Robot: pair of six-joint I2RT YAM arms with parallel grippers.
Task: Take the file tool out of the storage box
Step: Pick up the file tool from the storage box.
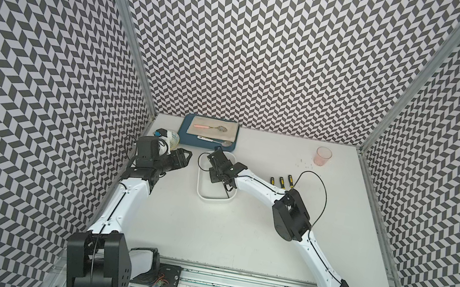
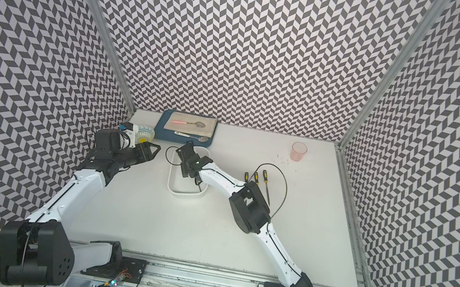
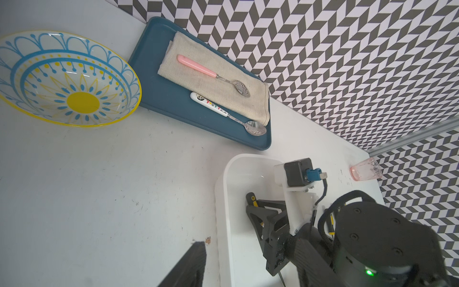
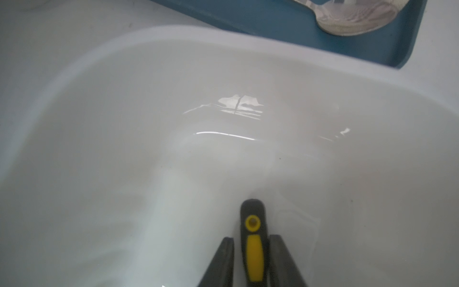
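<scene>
Top views, left to right: the left gripper [image 1: 185, 160] hovers at middle left, fingers spread and empty, well apart from the box [image 1: 213, 201] at frame centre. The right gripper [image 4: 250, 238] reaches down inside the box. In the right wrist view, at lower centre, its fingers [image 4: 224, 253] sit on either side of the file [image 4: 253, 223] — pinching its black-and-yellow handle. In a top view the file's thin shaft runs toward the box's near wall, so the file is still in the box, seemingly on or close to the floor. To the right of the box, three files [image 1: 281, 181] lie on the table [image 1: 206, 236]. As I judge it, the grasp is made — lifting the file and carrying it out over the rim are left.
</scene>
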